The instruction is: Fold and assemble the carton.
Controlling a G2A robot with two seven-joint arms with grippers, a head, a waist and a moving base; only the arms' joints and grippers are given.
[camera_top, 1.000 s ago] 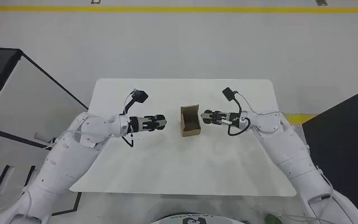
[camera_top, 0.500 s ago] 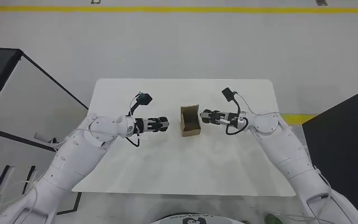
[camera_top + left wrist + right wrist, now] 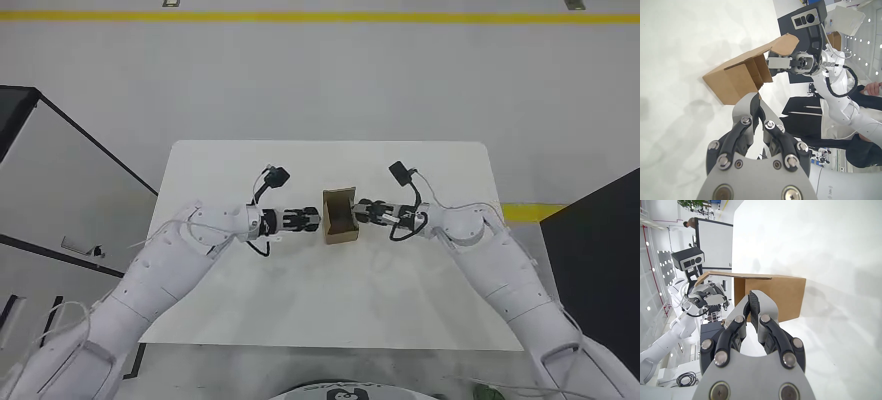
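white table (image 3: 420,300), brown carton (image 3: 340,222) standing mid-table with an arm at each side.
left gripper (image 3: 312,219) is right against the carton's left wall and right gripper (image 3: 360,212) is at its right wall, both with fingers pinched together and holding nothing. this looks like a squeeze to square the box up, so the push wants to be even from both sides and low enough that the carton doesn't tip or skid, and the raised flap (image 3: 785,44) should be left free to fold over afterwards. the left wrist view looks into the open mouth, showing the inner folds and the right gripper's finger just under that flap. the right wrist view gives a plain shut wall and the flap edge-on. from above you get the line-up, tips opposite each other across the box.
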